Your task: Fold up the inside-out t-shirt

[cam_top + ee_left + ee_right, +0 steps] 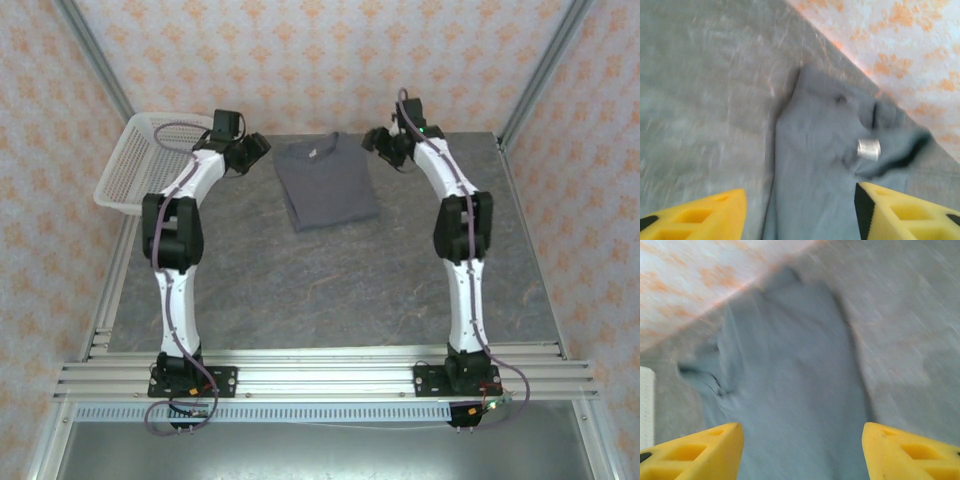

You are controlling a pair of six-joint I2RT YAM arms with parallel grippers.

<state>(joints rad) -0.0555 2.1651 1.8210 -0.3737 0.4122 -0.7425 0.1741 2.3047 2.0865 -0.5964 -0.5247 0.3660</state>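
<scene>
We're reading the t-shirt (pixel 325 182) as lying flat at the far middle of the table (pixel 330 300). It's down to a compact rectangle, collar end toward the back, sleeves tucked out of sight. Nothing is lifting it.

The left gripper (pixel 247 150) is hanging just beside the shirt's far left corner and the right gripper (pixel 385 143) just beside the far right one. That's one arm per edge, which is how we'd expect a two-handed fold to be laid out, so both sides are handled evenly and the cloth isn't skewing.

Both pincers are standing apart, clamped on nothing:
- **Left wrist cam:** the yellow fingers (pixel 700 215) are spread, and the grey cloth is lying on the table beyond them. The white tag (pixel 868 149) is showing by the neck opening, so we're taking the shirt as inside out.
- **Right wrist cam:** the fingers (pixel 910 450) are spread too, with the shirt running down the middle between them. Both wrist views are blurred, so we're not calling fine creases.

We're judging the fold as done or nearly done. The outline is looking tidy, slightly rotated on the table.

The main risk we're flagging is a fingertip catching the collar edge and dragging the top layer open, since both are sitting so near it.

The white mesh basket (pixel 128 165) is sitting at the far left, apart from the shirt and not in play.
</scene>
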